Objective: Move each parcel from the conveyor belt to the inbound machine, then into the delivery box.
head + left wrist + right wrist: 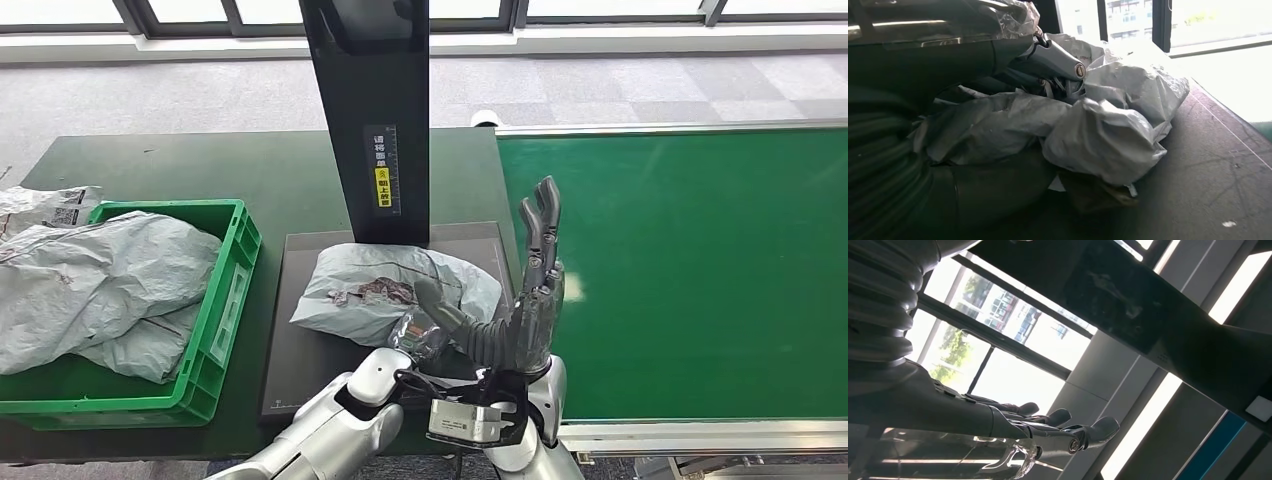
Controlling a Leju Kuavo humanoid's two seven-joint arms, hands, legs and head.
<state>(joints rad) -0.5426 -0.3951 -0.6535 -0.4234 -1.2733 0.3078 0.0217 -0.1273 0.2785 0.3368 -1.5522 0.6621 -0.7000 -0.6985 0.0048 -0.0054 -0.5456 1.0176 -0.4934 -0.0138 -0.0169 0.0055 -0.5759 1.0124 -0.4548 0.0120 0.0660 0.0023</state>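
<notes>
You see a dark green worktop (200, 170) before grey carpet and windows. Left of the inbound machine (366, 120), a green crate (225, 300) holds grey parcels. A grey parcel (390, 285) lies on the machine's black plate; your left hand (998, 130) grips its crumpled edge. Right of the machine, your right hand (530, 290) stands upright, fingers spread, holding nothing, beside the conveyor belt (690, 270).

1 parcel (395, 285) on scanner; 1 green crate (225, 330); 2 robot hands.
</notes>
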